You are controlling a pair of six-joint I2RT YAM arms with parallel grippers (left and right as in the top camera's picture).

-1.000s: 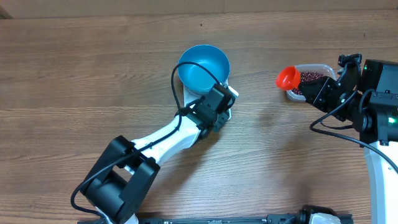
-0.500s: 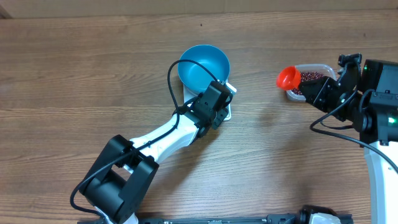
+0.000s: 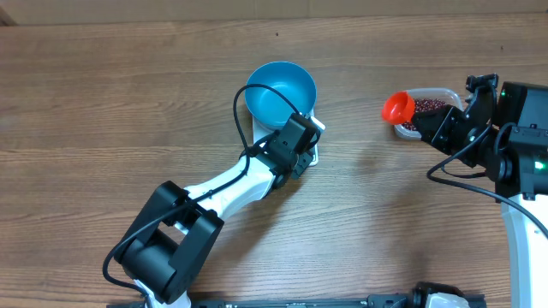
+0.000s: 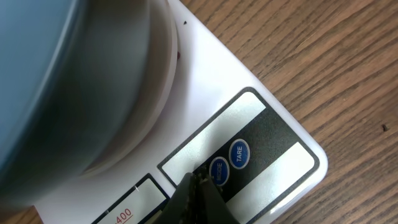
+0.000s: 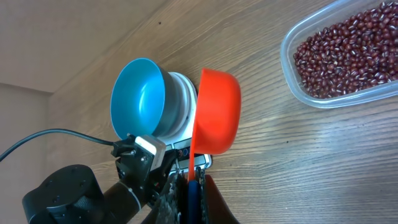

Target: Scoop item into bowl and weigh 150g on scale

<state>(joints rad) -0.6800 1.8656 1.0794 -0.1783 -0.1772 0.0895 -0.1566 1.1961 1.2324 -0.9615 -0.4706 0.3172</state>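
Two arms share a brown wood-grain table (image 3: pixel 103 103), with a pale tan strip showing past its far edge. The blue bowl (image 3: pixel 280 92) sits on the white scale (image 4: pixel 205 68) near the middle of the far edge. The beans (image 5: pixel 342 50) fill a clear tub (image 5: pixel 348 98) toward the right edge. Pinched shut, the left gripper (image 4: pixel 198 179) is at the scale's buttons. The right gripper (image 5: pixel 189 186) clamps the handle of the orange scoop (image 5: pixel 214 112). Since a second ago the left gripper has crept slightly; the rest is unchanged.

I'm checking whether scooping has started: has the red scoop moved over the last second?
No. In the overhead view the red scoop sits at the same spot at the left end of the clear tub.
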